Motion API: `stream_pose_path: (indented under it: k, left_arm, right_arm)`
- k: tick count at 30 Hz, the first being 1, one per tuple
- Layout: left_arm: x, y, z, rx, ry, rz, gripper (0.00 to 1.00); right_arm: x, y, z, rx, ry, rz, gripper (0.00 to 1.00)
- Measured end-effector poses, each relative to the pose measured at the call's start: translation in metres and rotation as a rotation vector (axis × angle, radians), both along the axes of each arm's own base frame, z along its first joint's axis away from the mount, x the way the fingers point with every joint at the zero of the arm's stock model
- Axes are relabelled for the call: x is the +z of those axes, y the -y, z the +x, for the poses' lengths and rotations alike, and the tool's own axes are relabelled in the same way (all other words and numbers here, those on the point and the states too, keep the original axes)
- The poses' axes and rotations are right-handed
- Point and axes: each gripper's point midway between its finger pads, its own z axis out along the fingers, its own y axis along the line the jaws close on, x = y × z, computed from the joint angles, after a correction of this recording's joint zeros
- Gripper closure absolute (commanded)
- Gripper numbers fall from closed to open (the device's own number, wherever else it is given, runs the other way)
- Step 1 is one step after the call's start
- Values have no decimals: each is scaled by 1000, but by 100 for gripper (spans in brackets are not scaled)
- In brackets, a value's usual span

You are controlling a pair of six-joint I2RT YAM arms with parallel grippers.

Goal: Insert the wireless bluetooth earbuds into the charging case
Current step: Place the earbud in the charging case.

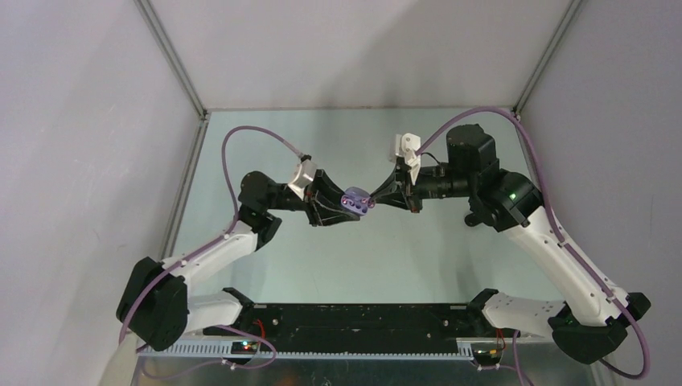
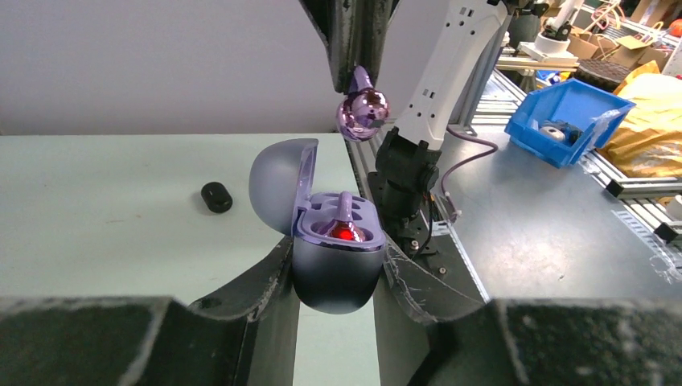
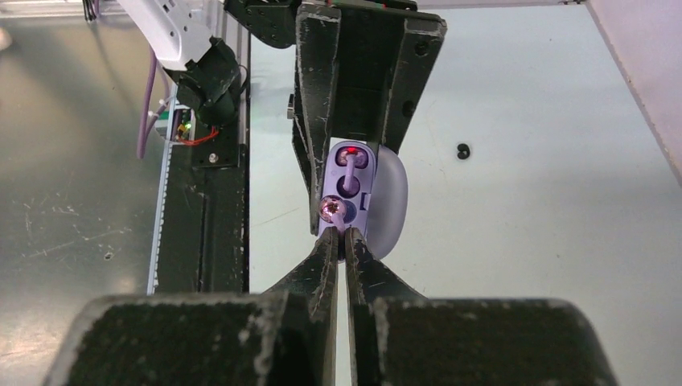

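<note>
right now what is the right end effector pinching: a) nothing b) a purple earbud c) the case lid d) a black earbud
b: the right end effector is shut on a shiny purple earbud above the open purple charging case, while a black earbud lies on the table.

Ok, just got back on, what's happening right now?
The left gripper holds the purple charging case with its lid open. The right gripper is shut on a purple earbud, poised just above the case. A red light glows inside; whether another bud is seated is unclear. A black earbud lies on the table.
</note>
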Motion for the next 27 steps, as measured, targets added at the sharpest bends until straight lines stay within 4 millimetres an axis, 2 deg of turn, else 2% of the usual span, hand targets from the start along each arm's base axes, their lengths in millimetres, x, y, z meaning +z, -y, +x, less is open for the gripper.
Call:
stream_pose_path:
  k: [13, 27]
  left_arm:
    - [-6, 2, -2, -28, -50, 19, 100]
    - [-3, 1, -3, -33, -62, 12, 99]
  right_arm:
    - [-13, -2, -6, 11, 49, -39, 93]
    - [-26, -7, 3, -25, 73, -87, 94]
